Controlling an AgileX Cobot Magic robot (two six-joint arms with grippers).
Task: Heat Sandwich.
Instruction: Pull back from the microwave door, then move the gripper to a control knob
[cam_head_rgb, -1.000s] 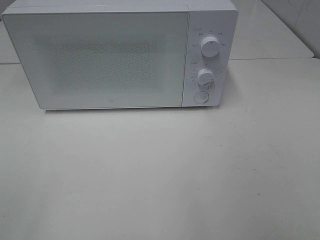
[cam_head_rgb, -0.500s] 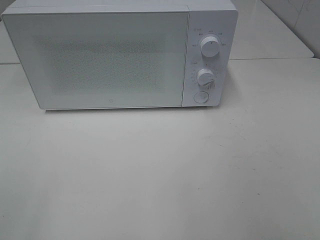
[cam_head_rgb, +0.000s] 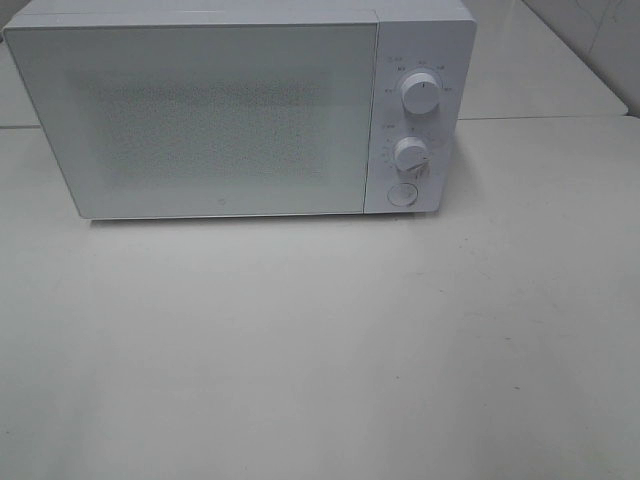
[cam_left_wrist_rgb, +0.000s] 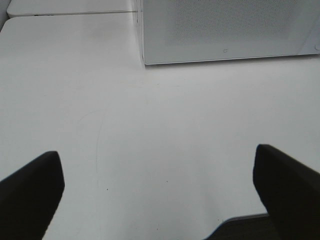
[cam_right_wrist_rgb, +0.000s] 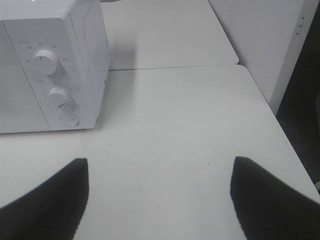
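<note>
The sandwich is out of view in every frame. A white microwave (cam_head_rgb: 240, 110) stands at the back of the table with its door shut; its two dials (cam_head_rgb: 421, 93) and round button (cam_head_rgb: 401, 195) are on its right side. Neither arm shows in the exterior high view. In the left wrist view my left gripper (cam_left_wrist_rgb: 159, 192) is open over bare table, with the microwave's front (cam_left_wrist_rgb: 225, 30) ahead. In the right wrist view my right gripper (cam_right_wrist_rgb: 159, 197) is open with nothing between its fingers, and the microwave's control panel (cam_right_wrist_rgb: 55, 90) is ahead.
The white table (cam_head_rgb: 320, 350) spreads out in front of the microwave. A second table (cam_right_wrist_rgb: 165, 30) abuts behind it. The table's right edge (cam_right_wrist_rgb: 287, 145) drops to a dark floor beside a white wall panel (cam_right_wrist_rgb: 260, 40).
</note>
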